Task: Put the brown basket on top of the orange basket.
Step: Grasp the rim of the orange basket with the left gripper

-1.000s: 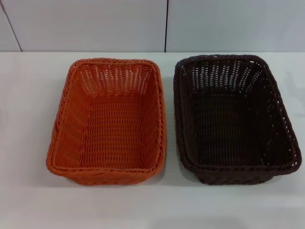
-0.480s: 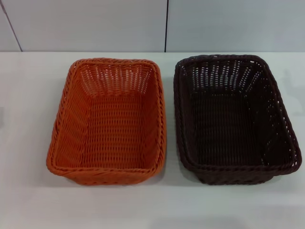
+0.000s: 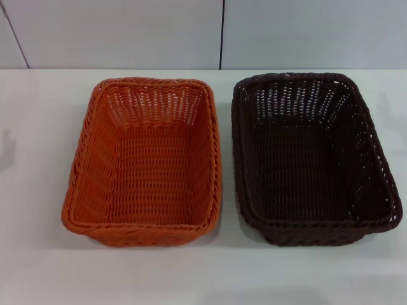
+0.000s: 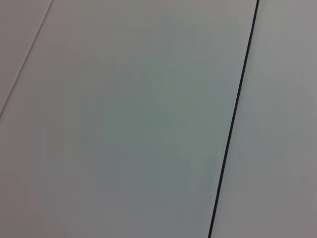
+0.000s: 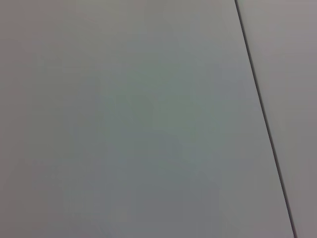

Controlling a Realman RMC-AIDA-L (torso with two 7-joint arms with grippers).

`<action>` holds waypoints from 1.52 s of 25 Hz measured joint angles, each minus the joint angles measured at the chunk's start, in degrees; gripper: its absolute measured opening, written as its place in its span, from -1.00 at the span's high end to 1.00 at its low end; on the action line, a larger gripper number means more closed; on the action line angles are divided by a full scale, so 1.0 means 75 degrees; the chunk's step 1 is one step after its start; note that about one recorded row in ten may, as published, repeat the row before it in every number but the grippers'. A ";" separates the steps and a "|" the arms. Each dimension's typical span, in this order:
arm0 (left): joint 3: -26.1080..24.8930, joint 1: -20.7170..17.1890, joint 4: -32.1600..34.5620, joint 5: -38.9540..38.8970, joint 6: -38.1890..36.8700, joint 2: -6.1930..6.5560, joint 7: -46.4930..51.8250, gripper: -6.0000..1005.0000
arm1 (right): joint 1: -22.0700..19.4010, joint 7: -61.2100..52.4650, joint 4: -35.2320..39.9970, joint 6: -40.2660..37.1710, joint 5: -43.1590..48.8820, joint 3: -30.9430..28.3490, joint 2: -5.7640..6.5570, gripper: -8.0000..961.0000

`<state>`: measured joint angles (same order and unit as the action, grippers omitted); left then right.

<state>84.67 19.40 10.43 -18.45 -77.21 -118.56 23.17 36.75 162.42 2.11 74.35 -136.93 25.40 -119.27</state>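
Observation:
The orange basket (image 3: 147, 159) rests on the white table (image 3: 38, 190), left of centre in the head view. Right beside it, a narrow strip of table between them, lies the brown basket (image 3: 311, 155), dark and almost black, the same shape and size. Both stand upright with nothing inside. Neither gripper shows in any view. Both wrist views hold only a pale panelled surface crossed by a dark seam.
A pale wall with dark vertical seams (image 3: 221, 35) rises behind the table's far edge. A faint shadow (image 3: 7, 146) lies on the table at the far left edge. Bare table runs in front of both baskets.
A faint shadow has grown on the table at the far left edge. The baskets have not moved.

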 joint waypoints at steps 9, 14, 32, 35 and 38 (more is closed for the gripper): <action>0.0300 0.0020 0.0079 0.0007 0.0164 0.0061 0.0226 -0.26 | 0.0006 -0.0001 0.0003 0.0000 0.0000 0.0000 0.0011 -0.50; 0.0566 0.0078 0.0267 0.0333 0.0267 0.0291 0.0770 -0.26 | 0.0016 -0.0001 0.0000 0.0008 0.0000 0.0028 0.0012 -0.49; -0.1099 0.0120 0.5355 1.0744 0.3983 0.2285 1.0231 -0.26 | -0.0374 0.0000 -0.0031 -0.0022 -0.0184 0.0000 0.0011 -0.49; -0.1875 0.0410 0.6384 1.3754 0.3117 0.2198 1.2283 -0.26 | -0.0397 0.0000 0.0007 -0.0134 -0.0214 0.0000 0.0027 -0.49; -0.2756 0.0896 0.7322 1.6444 0.1845 0.1748 1.3620 -0.26 | -0.0396 0.0001 0.0048 -0.0294 -0.0275 -0.0001 0.0033 -0.49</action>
<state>64.00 26.11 65.35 104.88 -63.38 -105.45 125.32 33.78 162.43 2.47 72.14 -138.99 25.39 -119.02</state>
